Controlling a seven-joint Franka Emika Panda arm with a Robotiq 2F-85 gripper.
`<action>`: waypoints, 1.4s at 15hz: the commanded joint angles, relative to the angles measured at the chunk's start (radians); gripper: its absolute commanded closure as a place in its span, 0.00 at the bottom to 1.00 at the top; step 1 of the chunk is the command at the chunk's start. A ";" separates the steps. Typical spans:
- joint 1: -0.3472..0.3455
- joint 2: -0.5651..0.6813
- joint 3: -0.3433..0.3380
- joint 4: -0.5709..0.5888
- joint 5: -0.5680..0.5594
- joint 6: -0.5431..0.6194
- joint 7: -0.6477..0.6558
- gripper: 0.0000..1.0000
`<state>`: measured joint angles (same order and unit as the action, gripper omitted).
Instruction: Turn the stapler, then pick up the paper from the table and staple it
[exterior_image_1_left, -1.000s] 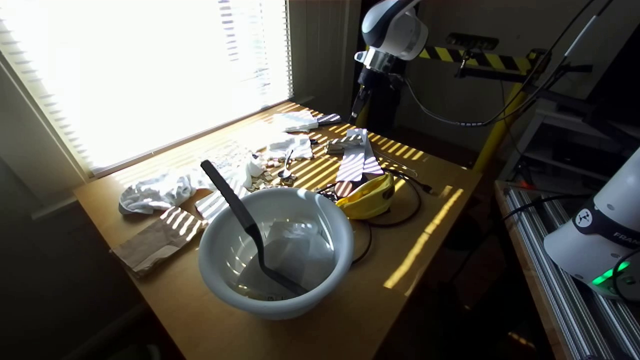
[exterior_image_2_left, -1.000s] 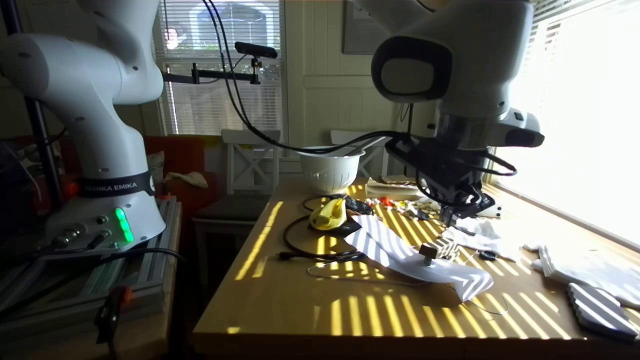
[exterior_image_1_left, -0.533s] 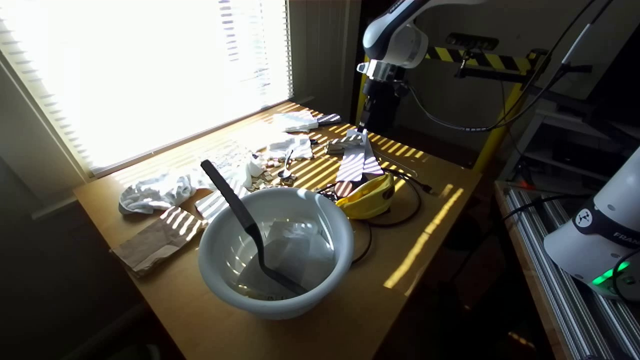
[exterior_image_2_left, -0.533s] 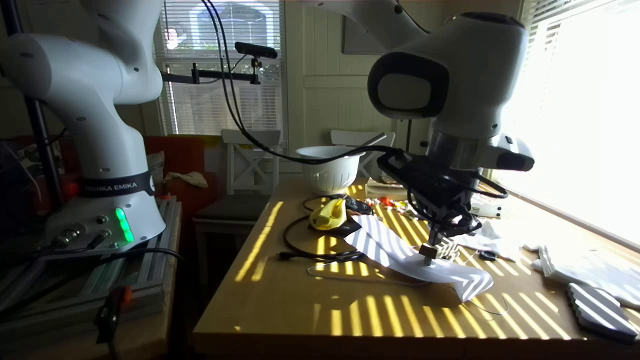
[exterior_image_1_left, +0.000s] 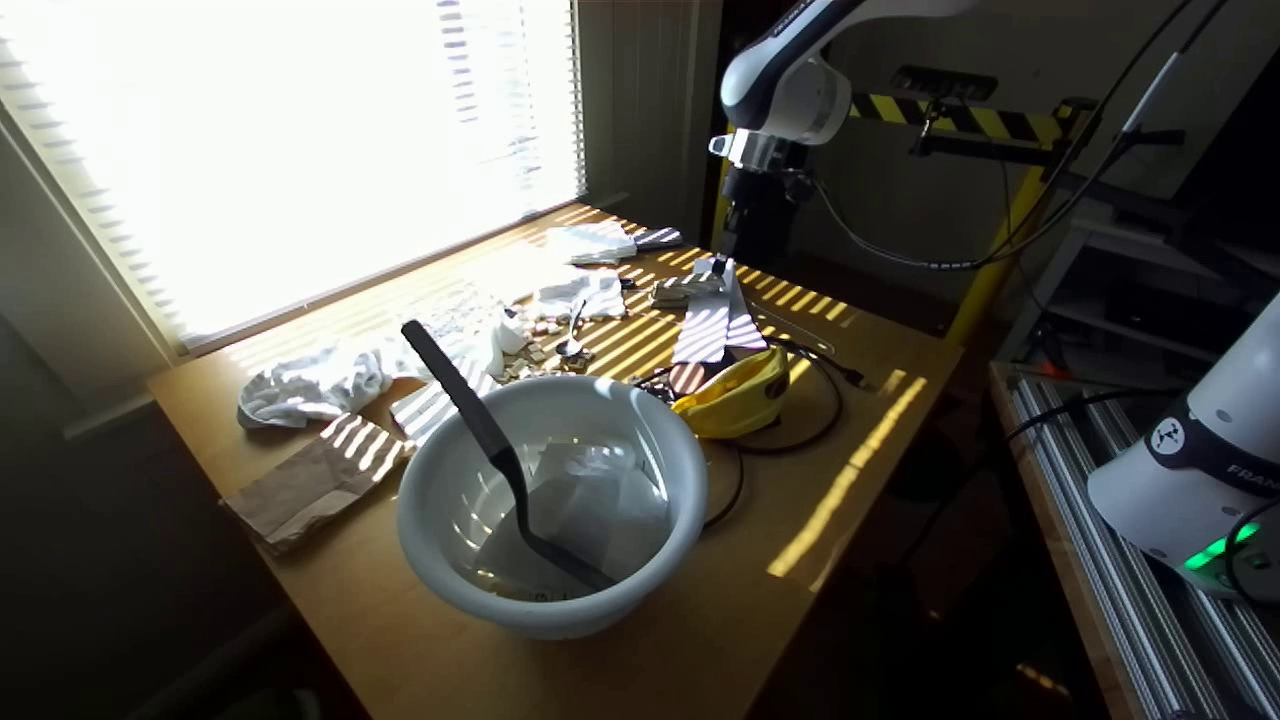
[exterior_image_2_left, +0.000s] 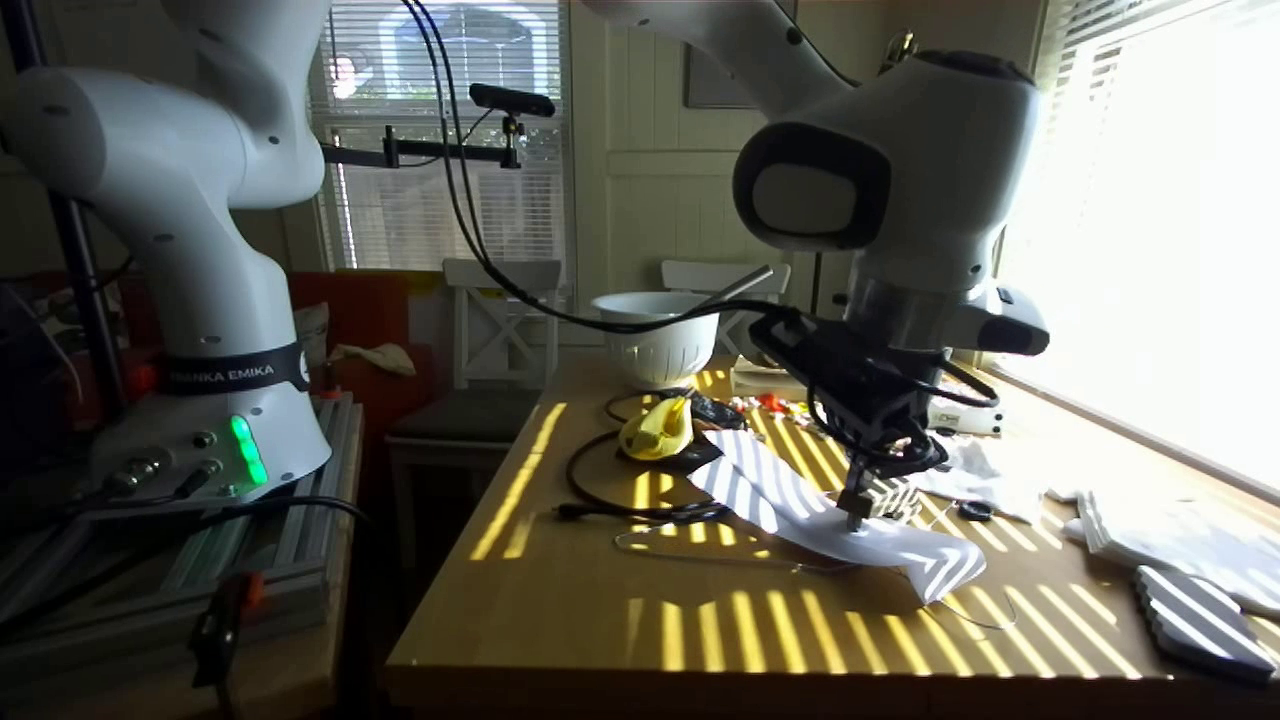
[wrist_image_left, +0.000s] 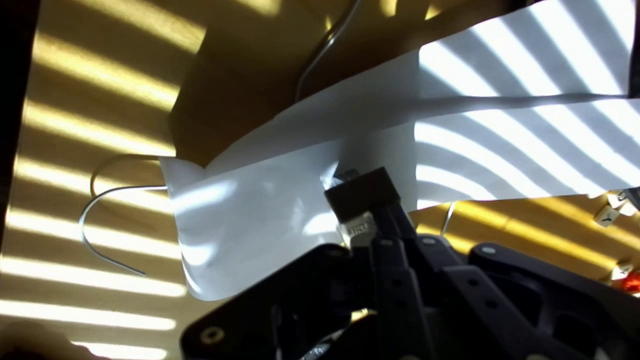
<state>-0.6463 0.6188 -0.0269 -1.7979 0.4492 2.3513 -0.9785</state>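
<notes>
Two fingers (wrist_image_left: 390, 262), side by side, no gap: in the wrist view the end effector (wrist_image_left: 389, 206) is closed, nothing between its tips, which are at the head of the stapler (wrist_image_left: 364, 195). Likely paired as one blunt pusher for the press. Touching or a hair above: can't tell. Paper (wrist_image_left: 250, 220) shows on either side of that head, presumably laid there to take the staple; whether it's actually inside the stapler's mouth is hidden.

In an exterior view, the arm (exterior_image_1_left: 800, 95) points down over the stapler, beyond the white bowl (exterior_image_1_left: 690, 490); steep pose suits pushing down, I'd say.

In an exterior view, paper lies on the worktop (exterior_image_2_left: 520, 620), one end near the yellow thing (exterior_image_2_left: 655, 430), the other buckled. Buckled end looks free, so an off-centre push could skid sheet and stapler. Step in hand: probably stapling.
</notes>
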 joint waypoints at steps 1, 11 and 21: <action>0.040 0.054 -0.024 0.025 -0.039 0.030 0.061 1.00; 0.157 0.145 -0.107 0.014 -0.235 0.078 0.287 1.00; 0.120 0.141 -0.067 0.023 -0.208 0.021 0.294 1.00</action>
<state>-0.5202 0.6514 -0.1038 -1.7746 0.2524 2.3733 -0.7073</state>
